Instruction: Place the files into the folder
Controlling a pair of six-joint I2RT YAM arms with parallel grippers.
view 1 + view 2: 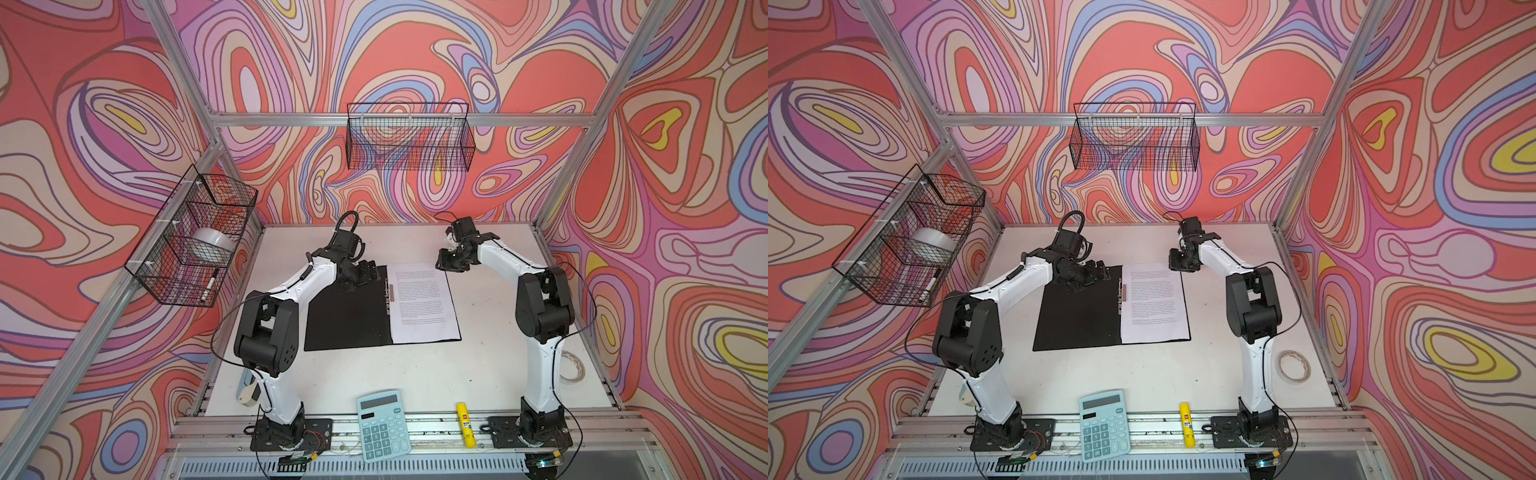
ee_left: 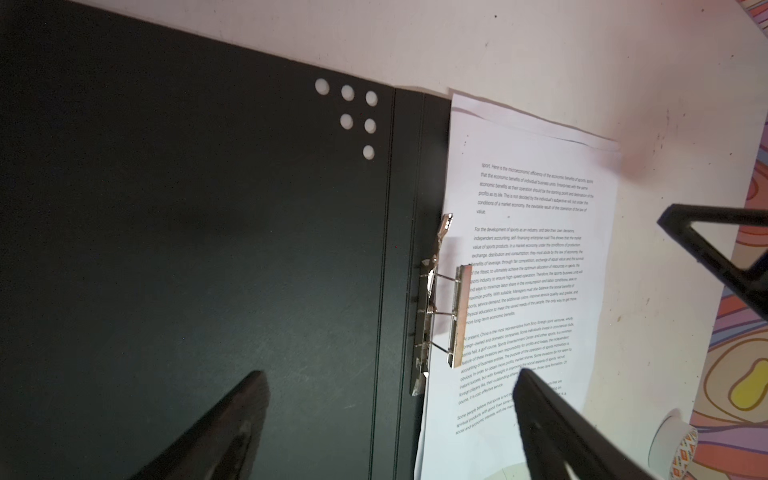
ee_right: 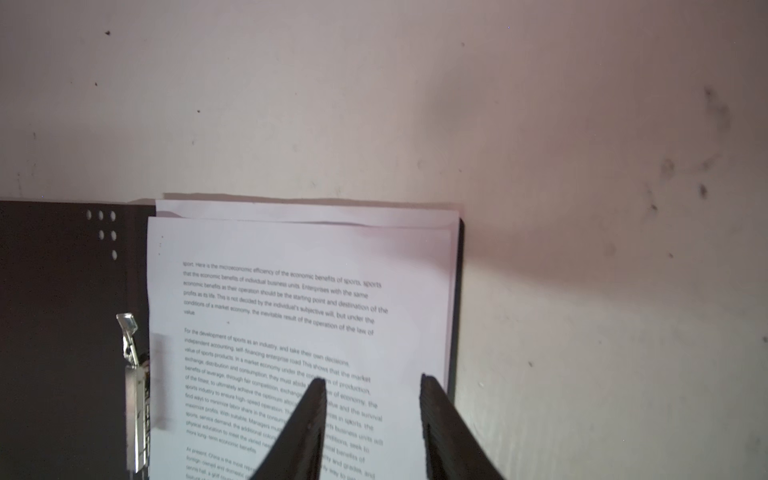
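Observation:
The folder [image 1: 349, 316] [image 1: 1079, 320] lies open and flat mid-table, black inside up. On its right half rest the files [image 1: 424, 303] [image 1: 1154, 303], white printed sheets whose top edges are slightly offset. The metal clip [image 2: 424, 316] [image 3: 137, 399] along the spine stands raised, its bar over the files' edge. My left gripper [image 1: 368, 274] [image 2: 390, 374] hangs wide open over the far end of the spine, holding nothing. My right gripper [image 1: 446, 262] [image 3: 371, 378] hovers over the files' far right corner, jaws partly apart with nothing between them.
A pale blue calculator [image 1: 384, 426] and a yellow glue stick [image 1: 464, 424] lie at the front edge. A tape roll [image 1: 1295, 365] sits at the right edge. Wire baskets [image 1: 409, 137] [image 1: 195, 237] hang on the back and left walls.

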